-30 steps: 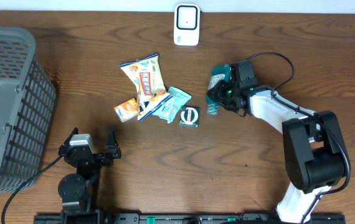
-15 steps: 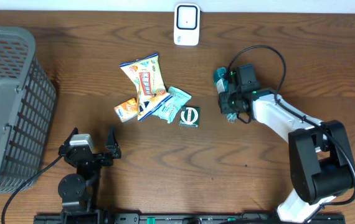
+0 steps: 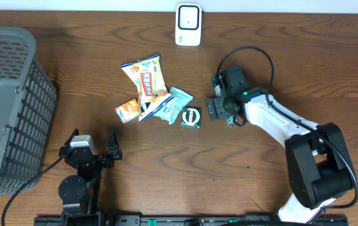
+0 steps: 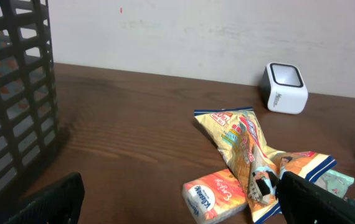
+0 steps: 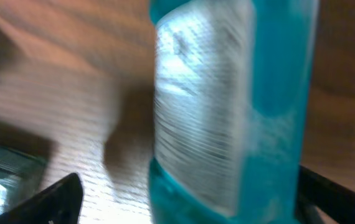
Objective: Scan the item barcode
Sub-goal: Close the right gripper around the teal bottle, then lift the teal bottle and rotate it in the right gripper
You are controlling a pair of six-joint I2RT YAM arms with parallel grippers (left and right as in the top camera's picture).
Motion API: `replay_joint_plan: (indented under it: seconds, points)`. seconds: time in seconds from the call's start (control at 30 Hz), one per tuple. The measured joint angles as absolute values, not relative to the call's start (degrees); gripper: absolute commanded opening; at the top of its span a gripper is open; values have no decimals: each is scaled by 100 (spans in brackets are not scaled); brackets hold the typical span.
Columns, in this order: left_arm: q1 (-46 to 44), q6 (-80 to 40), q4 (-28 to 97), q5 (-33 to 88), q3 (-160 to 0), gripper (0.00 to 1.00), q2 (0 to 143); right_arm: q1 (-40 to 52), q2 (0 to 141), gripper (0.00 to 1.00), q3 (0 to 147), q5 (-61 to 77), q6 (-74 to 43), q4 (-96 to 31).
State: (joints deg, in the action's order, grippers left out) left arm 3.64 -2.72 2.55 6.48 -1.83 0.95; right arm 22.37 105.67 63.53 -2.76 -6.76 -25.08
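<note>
A teal bottle (image 5: 227, 112) with a white printed label fills the blurred right wrist view. It lies between the spread fingers of my right gripper (image 5: 196, 196), which is open, with a bare strip of table between the left finger and the bottle. Overhead, the right gripper (image 3: 223, 103) covers most of the bottle (image 3: 216, 79), right of the pile of items. The white scanner (image 3: 188, 25) stands at the table's far edge, also seen as the scanner (image 4: 284, 88) from the left wrist. My left gripper (image 3: 93, 143) rests open near the front edge, holding nothing.
A grey mesh basket (image 3: 9, 107) takes up the left side. Mid-table lie snack bags (image 3: 145, 76), an orange tissue pack (image 3: 127, 111), a pale teal packet (image 3: 176, 103) and a small dark green tin (image 3: 191, 117), just left of the right gripper.
The right gripper was shut on the teal bottle and has now opened around it. The arm carried the bottle slightly right, then back left. The left arm has not moved.
</note>
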Motion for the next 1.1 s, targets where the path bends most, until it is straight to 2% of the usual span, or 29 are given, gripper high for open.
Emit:
replay_joint_plan:
  seconds: [0.17, 0.3, 0.53, 0.77, 0.97, 1.1]
  points:
    - [364, -272, 257, 648, -183, 98, 95, 2202, 10464, 99, 7636, -307, -792, -3870]
    - [364, -272, 255, 648, -183, 98, 95, 2196, 10259, 99, 8523, -298, -854, -4372]
    - [364, -272, 257, 646, -183, 98, 95, 1581, 10217, 99, 8409, 108, -1815, -4849]
    - [364, -272, 257, 648, -183, 98, 95, 786, 10219, 98, 7266, 1433, -1857, -4147]
    - [364, -272, 257, 648, -183, 98, 95, 735, 10228, 98, 6160, 1940, -1780, -3151]
    - [364, -272, 255, 648, -183, 97, 97, 834, 10346, 91, 5841, 1981, -1852, -2493]
